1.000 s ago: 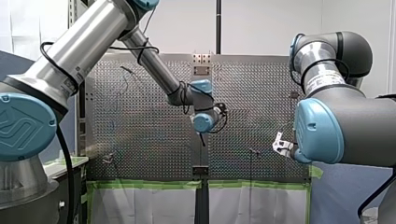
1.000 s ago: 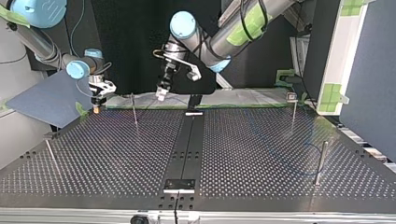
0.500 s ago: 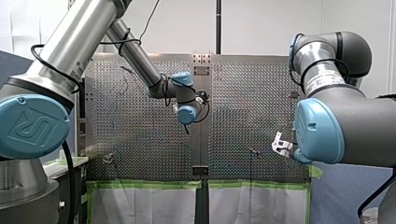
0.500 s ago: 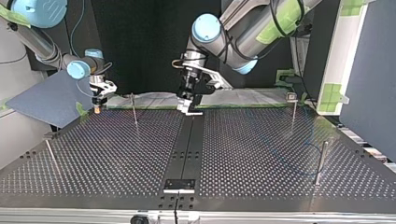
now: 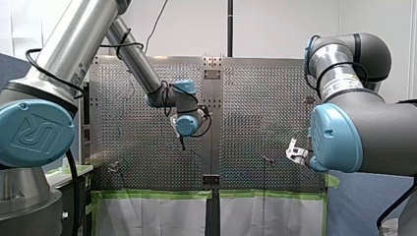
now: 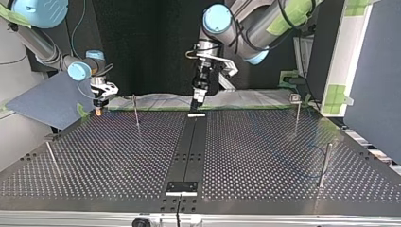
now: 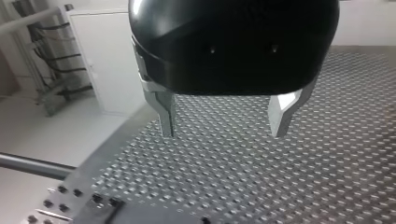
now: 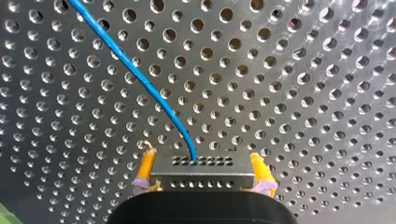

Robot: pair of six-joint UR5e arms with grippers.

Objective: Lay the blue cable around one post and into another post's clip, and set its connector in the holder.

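Held the connector [image 8: 201, 177] clamped in the right gripper [image 8: 201, 158] near the perforated table's [image 8: 303, 93] edge, blue cable [image 8: 140, 77] running away ahead across the holes, and hung the left gripper [image 7: 223, 131] empty, fingers [image 7: 164, 112] apart, by the centre strip [image 6: 189, 146], well clear of it, open table between.

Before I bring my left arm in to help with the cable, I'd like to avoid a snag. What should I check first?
1. Right gripper holding the connector: ok, yellow pads clamp both its sides.
2. Left gripper free: ok, open, nothing between its fingers, above the table.
3. Blue cable at the connector: ok, it leaves in a smooth line, no kink.
4. Cable around a post: cannot tell, too faint in the top view.
5. Arms apart: ok, wide gap between the grippers in the top view.
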